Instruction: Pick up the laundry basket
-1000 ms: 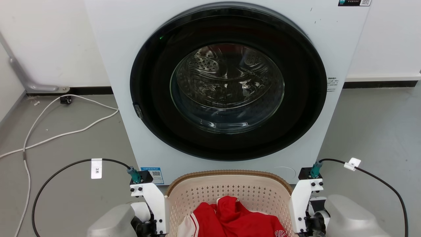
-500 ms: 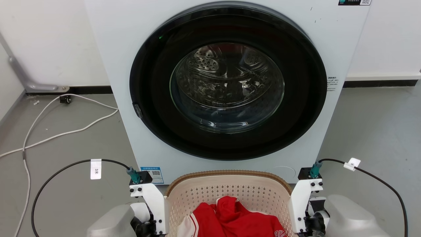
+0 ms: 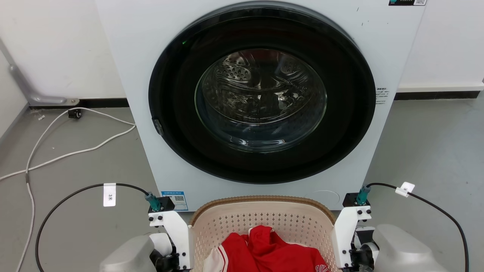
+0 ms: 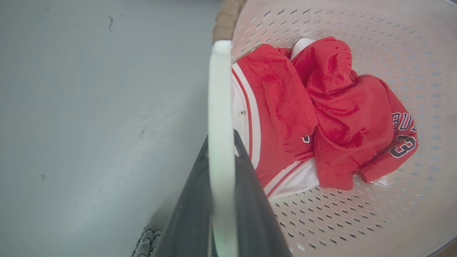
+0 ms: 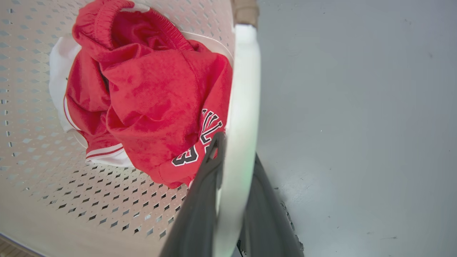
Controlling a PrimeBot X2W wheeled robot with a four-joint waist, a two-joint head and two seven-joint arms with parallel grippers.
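The laundry basket [image 3: 261, 221] is cream perforated plastic with a brown woven-look rim, low in the head view in front of the washer. A red and white jersey [image 3: 264, 249] lies inside. My left gripper [image 4: 221, 142] is shut on the basket's white left handle [image 4: 219, 89], one dark finger on each side. My right gripper [image 5: 234, 146] is shut on the white right handle [image 5: 244, 71] in the same way. Both white wrist mounts [image 3: 174, 234] [image 3: 348, 234] flank the basket. Whether the basket is off the floor cannot be told.
A white front-loading washing machine [image 3: 151, 94] with its round dark door [image 3: 261, 94] closed stands directly behind the basket. White cables [image 3: 75, 151] trail over the grey floor at the left. Black cables [image 3: 68, 196] [image 3: 438, 209] loop from both wrists. Bare floor lies on both sides.
The basket and both wrists hold their places. The head view has shifted by only a few pixels.
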